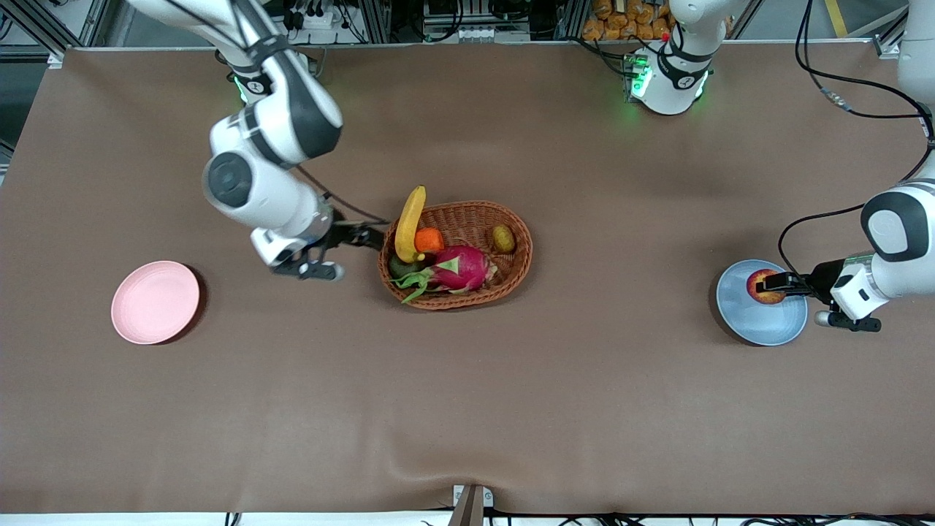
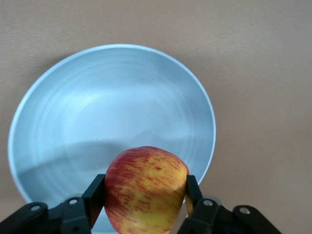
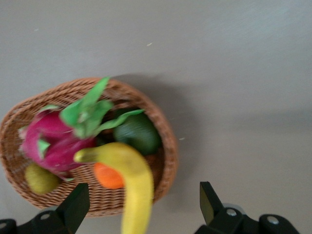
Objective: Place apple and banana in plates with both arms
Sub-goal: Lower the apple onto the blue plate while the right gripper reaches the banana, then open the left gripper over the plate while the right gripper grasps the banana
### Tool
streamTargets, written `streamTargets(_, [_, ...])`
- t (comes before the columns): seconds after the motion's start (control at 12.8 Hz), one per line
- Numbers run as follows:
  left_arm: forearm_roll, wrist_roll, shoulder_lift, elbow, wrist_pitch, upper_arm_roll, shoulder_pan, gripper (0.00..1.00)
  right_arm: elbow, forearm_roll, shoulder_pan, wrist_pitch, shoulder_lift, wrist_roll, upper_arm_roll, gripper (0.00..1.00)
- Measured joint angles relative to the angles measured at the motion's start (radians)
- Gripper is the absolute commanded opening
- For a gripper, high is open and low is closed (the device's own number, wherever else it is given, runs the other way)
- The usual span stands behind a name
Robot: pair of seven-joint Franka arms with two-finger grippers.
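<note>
Pink plate point(image 1: 155, 302) sits bare toward the right arm's end of the table. Right gripper point(image 1: 363, 235) hangs just beside the wicker basket point(image 1: 511, 274), fingers spread wide, holding nothing. Banana point(image 1: 409, 223) leans in the basket, one end sticking over the rim, next to an orange fruit point(image 1: 429, 239), dragon fruit point(image 1: 459, 268) and kiwi point(image 1: 502, 238). Left gripper point(image 1: 776, 286) is over the blue plate point(image 1: 763, 321), fingers clamped on the apple point(image 1: 761, 285).

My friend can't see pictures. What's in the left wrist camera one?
The left gripper holds a red and yellow apple between its two black fingers, just above a light blue plate. The plate sits on a brown table with nothing in it.
</note>
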Motion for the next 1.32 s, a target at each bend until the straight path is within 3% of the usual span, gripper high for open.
streamTargets(0.23, [-0.081, 0.078, 0.035, 0.011, 0.0, -0.001, 0.026, 0.03, -0.108, 0.0, 0.057, 0.154, -0.003, 0.029, 0.032, 1.0])
streamTargets(0.54, [-0.192, 0.116, 0.07, 0.021, -0.014, -0.001, 0.052, 0.08, -0.136, -0.057, 0.081, 0.166, -0.004, 0.009, 0.033, 1.0])
streamTargets(0.62, [-0.221, 0.118, 0.077, 0.022, -0.029, -0.002, 0.058, 0.18, -0.139, -0.068, 0.09, 0.171, -0.004, 0.008, 0.033, 1.0])
streamTargets(0.7, [-0.242, 0.12, 0.085, 0.025, -0.043, -0.002, 0.063, 0.4, -0.147, -0.082, 0.099, 0.184, -0.003, 0.008, 0.033, 1.0])
streamTargets(0.78, [-0.252, 0.124, 0.091, 0.032, -0.054, -0.002, 0.068, 0.75, -0.158, -0.091, 0.106, 0.198, -0.003, 0.008, 0.033, 1.0])
streamTargets(0.86, [-0.256, 0.133, 0.097, 0.038, -0.062, -0.003, 0.073, 1.0, -0.169, -0.102, 0.113, 0.21, 0.0, 0.008, 0.033, 1.0])
streamTargets(1.09, [-0.256, 0.14, 0.101, 0.062, -0.074, -0.005, 0.078, 1.0, -0.185, -0.122, 0.119, 0.243, 0.022, 0.008, 0.033, 0.94])
streamTargets(1.25, [-0.256, 0.138, 0.091, 0.123, -0.163, -0.005, 0.082, 1.0, -0.187, -0.126, 0.123, 0.285, 0.054, 0.008, 0.033, 0.82])
streamTargets(1.32, [-0.251, 0.126, 0.084, 0.162, -0.225, -0.005, 0.084, 1.0, -0.187, -0.133, 0.126, 0.306, 0.074, 0.008, 0.033, 0.65])
